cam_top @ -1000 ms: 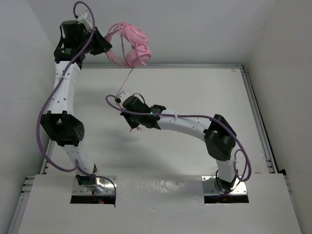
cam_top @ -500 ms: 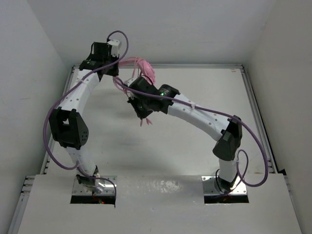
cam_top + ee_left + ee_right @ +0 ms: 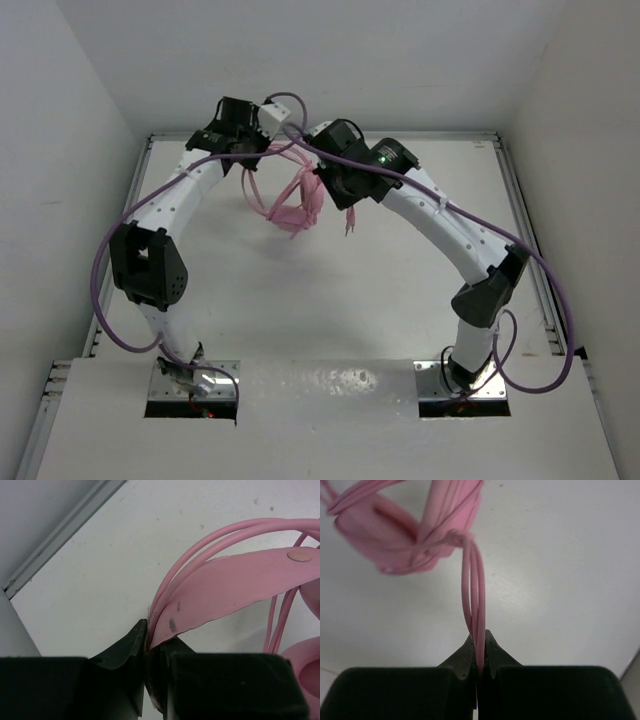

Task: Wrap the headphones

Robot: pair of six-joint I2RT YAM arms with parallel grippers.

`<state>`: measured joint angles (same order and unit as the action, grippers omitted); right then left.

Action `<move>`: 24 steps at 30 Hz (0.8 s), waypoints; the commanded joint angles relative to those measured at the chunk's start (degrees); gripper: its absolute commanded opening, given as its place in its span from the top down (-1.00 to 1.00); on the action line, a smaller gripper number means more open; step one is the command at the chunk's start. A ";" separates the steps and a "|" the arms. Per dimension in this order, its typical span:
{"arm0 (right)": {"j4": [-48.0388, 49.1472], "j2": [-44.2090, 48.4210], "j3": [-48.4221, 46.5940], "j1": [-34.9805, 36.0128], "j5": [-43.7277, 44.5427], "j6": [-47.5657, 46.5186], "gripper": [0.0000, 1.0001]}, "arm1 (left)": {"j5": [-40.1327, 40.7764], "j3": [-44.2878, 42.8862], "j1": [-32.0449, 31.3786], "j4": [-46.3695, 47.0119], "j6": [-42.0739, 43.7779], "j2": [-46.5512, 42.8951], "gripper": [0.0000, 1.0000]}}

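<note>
- My left claw (image 3: 150,647) is clamped tight on the headband (image 3: 230,585); my right claw (image 3: 477,647) pinches the cable (image 3: 474,585) strands (two or three, side by side).
- A second ago my claws were well apart; now they meet, the right having swung round.
- The headphones (image 3: 290,208) hang between them, above the far surface (image 3: 400,290): probably another turn of cable laid on.

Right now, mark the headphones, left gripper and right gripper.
headphones (image 3: 295,215): top external view, on the hanging earcups.
left gripper (image 3: 151,645): left wrist view, midway between its closed fingertips.
right gripper (image 3: 479,647): right wrist view, midway between its closed fingertips.
</note>
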<state>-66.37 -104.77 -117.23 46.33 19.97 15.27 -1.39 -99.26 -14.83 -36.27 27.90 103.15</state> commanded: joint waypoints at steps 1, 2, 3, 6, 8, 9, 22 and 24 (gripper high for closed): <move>5.10 2.99 -0.62 -2.38 8.24 -4.97 1.00 | -4.77 -2.08 -4.15 -1.34 3.29 -3.31 1.00; 5.98 2.91 -1.76 -2.82 8.77 -6.20 1.00 | -4.24 -1.55 -5.11 -1.69 4.43 -3.31 1.00; 7.55 2.30 -4.47 -3.08 9.21 -8.13 1.00 | -3.80 -0.33 -6.86 -1.96 4.79 -3.31 1.00; 11.50 1.50 -7.83 -3.87 10.52 -11.91 1.00 | -2.74 1.52 -9.94 -2.75 5.67 -2.87 1.00; 14.59 2.20 -6.62 -4.75 12.37 -13.68 1.00 | -3.18 1.97 -11.18 -3.19 5.59 -2.52 1.00; 17.12 3.16 -5.22 -5.62 12.55 -13.95 1.00 | -4.84 1.79 -11.88 -3.80 4.80 -2.35 1.00; 33.23 10.74 19.23 -22.86 -2.55 -7.97 1.00 | -29.28 -8.31 -10.75 -13.47 -6.01 -3.31 1.00; 34.02 10.29 20.89 -22.95 -5.72 -7.71 1.00 | -31.04 -9.19 -10.66 -13.65 -7.85 -4.10 1.00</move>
<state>-41.43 -95.85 -96.57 23.05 18.46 6.20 -21.43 -105.71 -25.52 -46.37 23.00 103.15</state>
